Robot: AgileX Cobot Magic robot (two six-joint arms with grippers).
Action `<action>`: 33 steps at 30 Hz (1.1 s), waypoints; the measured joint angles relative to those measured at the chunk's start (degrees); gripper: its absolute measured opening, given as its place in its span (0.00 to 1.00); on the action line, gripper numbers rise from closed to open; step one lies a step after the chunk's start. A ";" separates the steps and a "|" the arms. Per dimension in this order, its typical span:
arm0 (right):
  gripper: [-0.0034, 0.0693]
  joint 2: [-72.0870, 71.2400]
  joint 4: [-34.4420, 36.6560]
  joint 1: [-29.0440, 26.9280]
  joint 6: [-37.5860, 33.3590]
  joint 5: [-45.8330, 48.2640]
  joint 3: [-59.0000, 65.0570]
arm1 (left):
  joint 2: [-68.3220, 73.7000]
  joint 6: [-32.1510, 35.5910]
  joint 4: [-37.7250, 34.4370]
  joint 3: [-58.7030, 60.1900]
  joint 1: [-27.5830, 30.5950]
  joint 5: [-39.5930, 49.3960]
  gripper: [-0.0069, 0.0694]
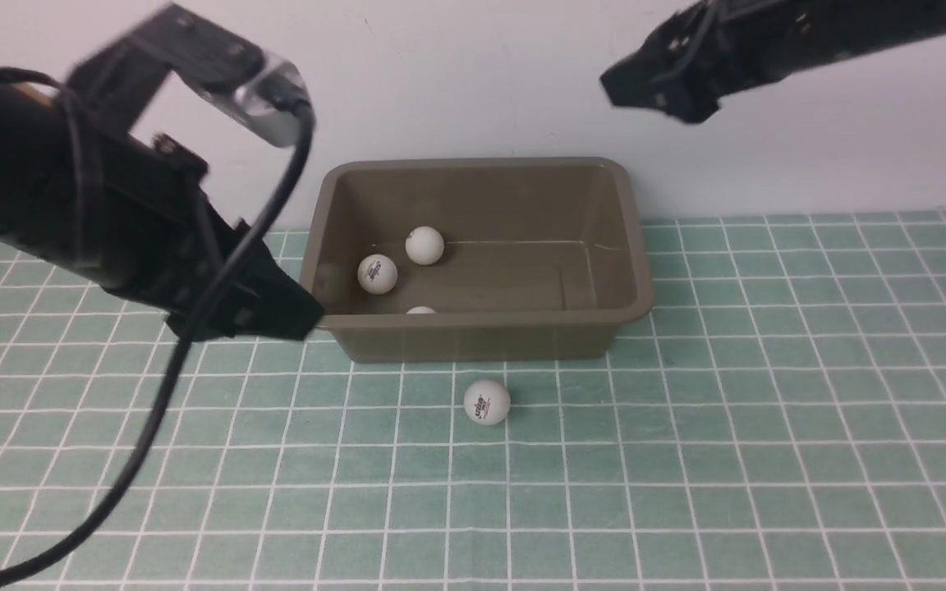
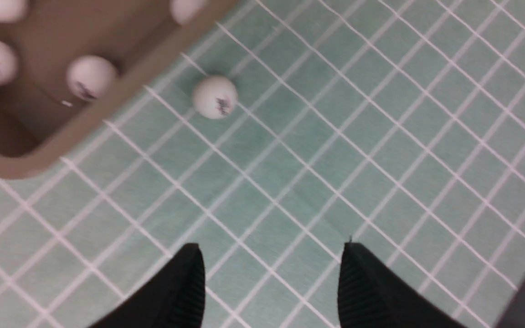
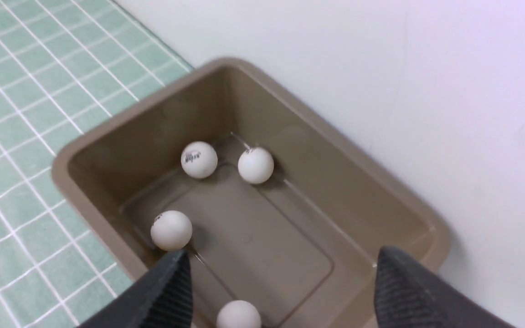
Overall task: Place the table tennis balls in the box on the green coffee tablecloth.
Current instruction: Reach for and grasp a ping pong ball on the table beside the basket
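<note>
We list: four table tennis balls (image 3: 198, 159) in box (image 1: 481, 338); loose ball (image 1: 487, 401) on green coffee tablecloth (image 1: 686, 460), just before box front wall. We judge ball light, rigid, smooth, quick to roll; pinch across middle. Left tool (image 2: 271, 249), right tool (image 3: 283, 254): both spread, empty.
</note>
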 joint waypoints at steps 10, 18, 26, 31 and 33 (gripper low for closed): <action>0.71 -7.66 -4.83 0.00 1.37 1.20 -0.06 | 14.33 -1.98 -0.75 -0.02 -7.19 -4.35 0.57; 0.71 -7.66 -5.07 0.00 2.63 2.85 -0.06 | 18.44 -8.36 -0.06 -0.02 -10.00 -12.39 0.57; 0.71 -7.66 -5.07 -0.06 2.80 2.85 -0.06 | 18.43 -9.05 -5.20 5.17 -10.32 -13.30 0.57; 0.71 -7.66 -5.07 -0.06 2.80 2.85 -0.06 | 17.24 -5.58 -10.78 12.44 -10.32 -12.84 0.57; 0.71 -7.66 -5.07 -0.06 2.80 2.85 -0.06 | 15.11 -3.04 -14.29 15.73 -10.32 -12.72 0.57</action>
